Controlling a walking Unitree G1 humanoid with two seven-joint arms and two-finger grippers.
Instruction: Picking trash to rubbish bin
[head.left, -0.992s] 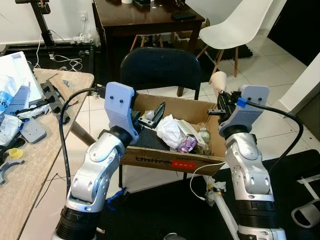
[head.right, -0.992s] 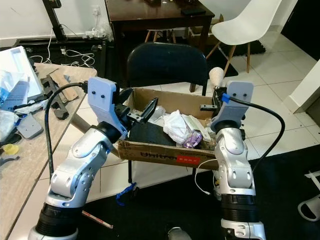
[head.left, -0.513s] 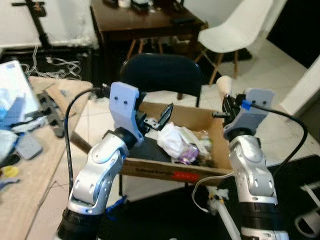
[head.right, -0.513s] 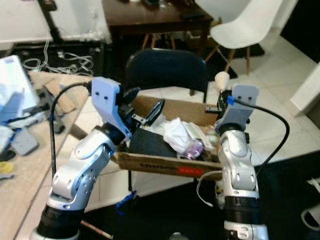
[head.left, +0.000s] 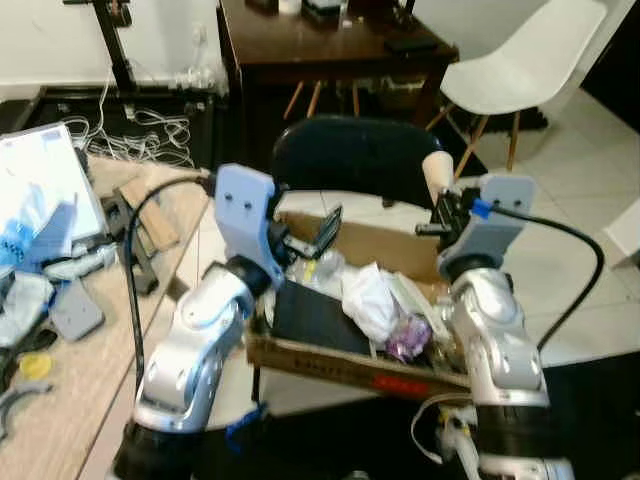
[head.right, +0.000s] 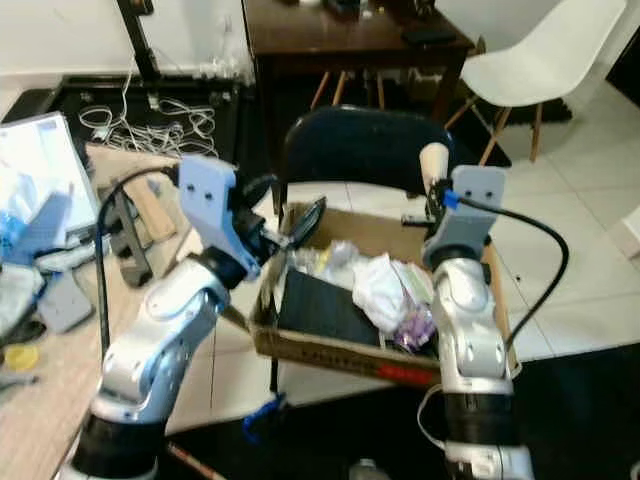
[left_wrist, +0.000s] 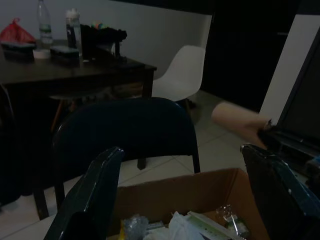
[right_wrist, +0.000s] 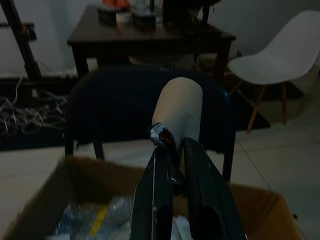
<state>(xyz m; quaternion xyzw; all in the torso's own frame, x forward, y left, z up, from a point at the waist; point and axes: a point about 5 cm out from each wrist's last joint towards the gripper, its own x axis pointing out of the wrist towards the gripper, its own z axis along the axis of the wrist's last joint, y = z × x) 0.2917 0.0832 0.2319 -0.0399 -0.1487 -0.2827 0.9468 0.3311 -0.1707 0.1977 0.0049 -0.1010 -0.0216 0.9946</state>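
Observation:
A brown cardboard box sits in front of me on a seat, holding crumpled white paper, a purple wrapper, a black sheet and other trash. My right gripper is shut on a beige cardboard tube, which points forward, roughly level, above the box's far right corner. The right wrist view shows the tube pinched between the two fingers. My left gripper hovers open and holding nothing over the box's far left corner; its spread fingers frame the box in the left wrist view.
A black chair back rises just behind the box. Beyond it stand a dark wooden table and a white chair. A cluttered wooden worktable runs along my left. Cables lie on the floor at the back left.
The whole picture has shifted, so the camera moved. Both grippers stay over the box's far edge as before, the right one still shut on the tube.

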